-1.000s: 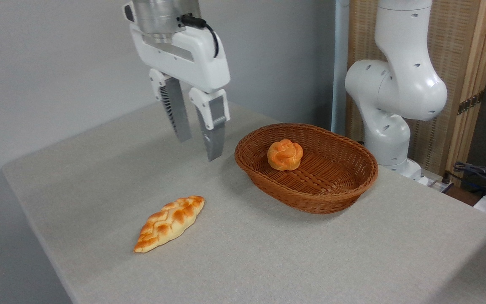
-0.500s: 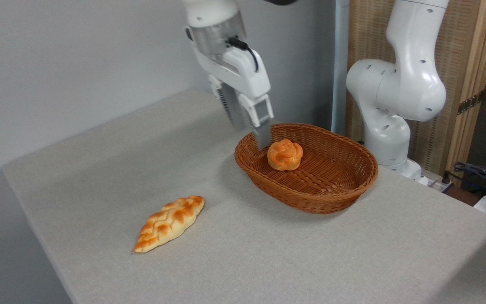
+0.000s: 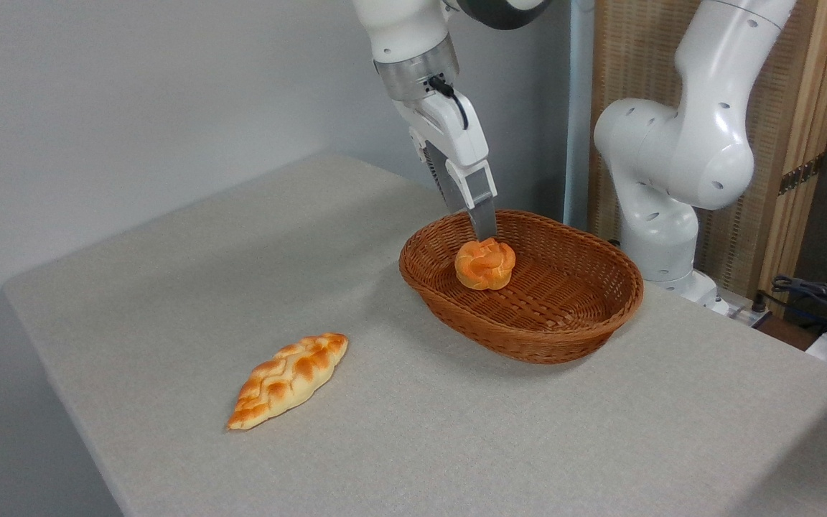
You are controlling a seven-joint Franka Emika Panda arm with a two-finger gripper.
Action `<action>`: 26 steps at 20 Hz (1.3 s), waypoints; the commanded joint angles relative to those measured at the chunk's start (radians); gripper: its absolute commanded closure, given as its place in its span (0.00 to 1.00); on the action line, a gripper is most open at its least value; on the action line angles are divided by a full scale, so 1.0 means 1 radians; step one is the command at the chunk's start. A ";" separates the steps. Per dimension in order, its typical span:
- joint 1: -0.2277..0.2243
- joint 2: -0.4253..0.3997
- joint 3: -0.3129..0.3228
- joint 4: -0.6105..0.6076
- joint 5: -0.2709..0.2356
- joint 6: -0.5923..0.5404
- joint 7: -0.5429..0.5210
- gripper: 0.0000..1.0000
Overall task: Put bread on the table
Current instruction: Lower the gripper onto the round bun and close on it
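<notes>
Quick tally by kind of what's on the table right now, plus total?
Bread: 2, a small round knotted orange-golden bun in the basket, and a long pointed braided loaf lying on the grey-beige cloth table.
Baskets: 1, a brown oval wicker basket.
Total: 3 things.

Bread (image 3: 485,263): orange-golden w/ paler creases, twisted knot pattern. Basket (image 3: 564,337): reddish-brown wicker weave. Braided loaf (image 3: 288,380): golden-orange crests, pale cream sides, plaited pattern. Table (image 3: 456,445): light grey-beige woven cloth, plain. Gripper (image 3: 484,231): white housing, grey metal fingers (image 3: 485,219), black cable. Arm (image 3: 679,143): glossy white. Wall (image 3: 97,108): pale grey-blue. Screen (image 3: 801,108) behind: tan slats, wood frame.
</notes>
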 commanded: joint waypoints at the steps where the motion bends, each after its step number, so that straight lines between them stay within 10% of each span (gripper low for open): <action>1: -0.022 -0.016 0.010 -0.061 -0.009 0.034 0.012 0.00; 5: -0.036 -0.013 0.010 -0.137 -0.070 0.176 0.012 0.00; 23: -0.027 0.002 -0.020 -0.215 -0.056 0.186 0.020 0.00; 26: -0.027 0.007 -0.020 -0.219 -0.058 0.187 0.020 0.54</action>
